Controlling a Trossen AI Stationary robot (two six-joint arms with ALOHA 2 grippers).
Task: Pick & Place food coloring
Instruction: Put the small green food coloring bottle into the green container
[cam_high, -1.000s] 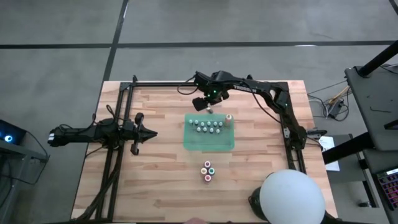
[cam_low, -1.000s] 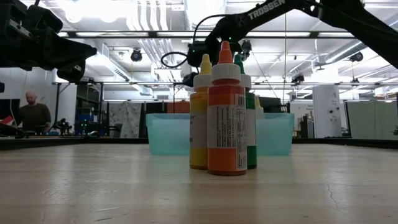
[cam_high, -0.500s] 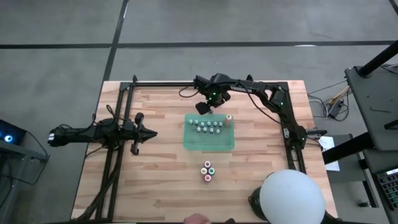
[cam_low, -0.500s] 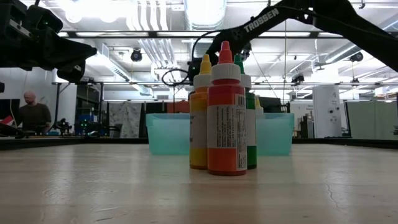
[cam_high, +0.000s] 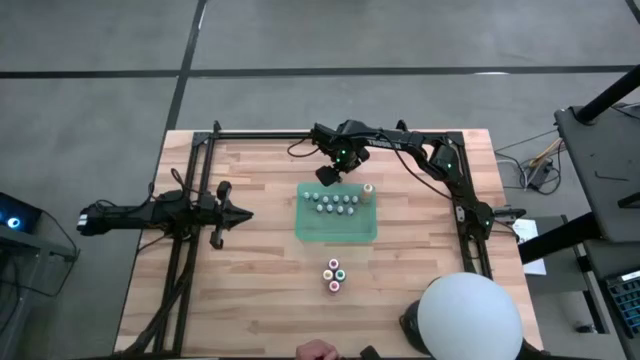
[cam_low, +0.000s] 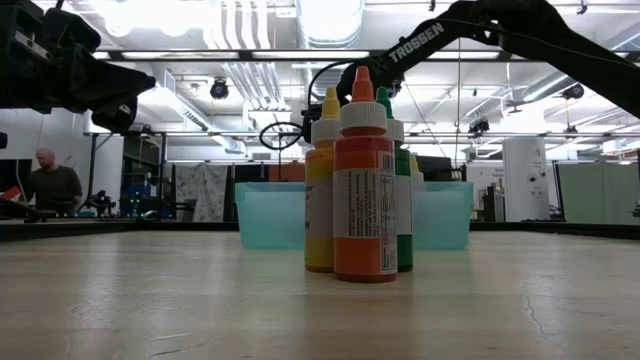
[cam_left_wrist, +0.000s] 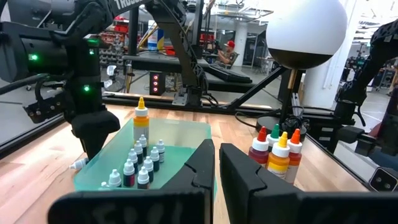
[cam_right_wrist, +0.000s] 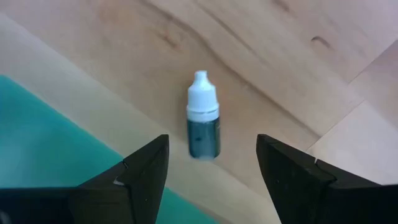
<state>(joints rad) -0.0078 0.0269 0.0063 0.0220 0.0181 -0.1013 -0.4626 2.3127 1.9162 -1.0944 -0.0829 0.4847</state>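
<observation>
Wooden planks make up the table (cam_high: 250, 290), which stands on a grey floor with a black frame along its edges. Above its far middle, the right pincer (cam_high: 322, 176) hangs with its two fingers (cam_right_wrist: 140, 171) spread wide and nothing between them. Straight below it, in the right wrist view, a tiny dark bottle with a white cap (cam_right_wrist: 203, 124) lies on its side on the bare wood, just beside the edge of the green tray (cam_high: 335, 230) and not touched by either finger. From the left wrist view this same bottle shows only as a small pale shape at the foot of the right arm.

Inside the tray, small white-capped bottles (cam_high: 335, 203) stand upright in two short rows along its far half. A taller yellow-orange dropper bottle (cam_high: 368, 190) stands at the tray's far right corner.

Nearer the front of the table, well apart from the tray, a tight cluster of larger colour-topped bottles (cam_high: 334, 274) stands upright; in the low view the orange one (cam_low: 364, 180) is foremost, with yellow and green behind it.

Far off on the left side of the table, the left pincer (cam_high: 232, 213) waits clenched, pointing toward the tray and gripping nothing.

A white globe (cam_high: 468, 317) sits at the table's near right corner.
</observation>
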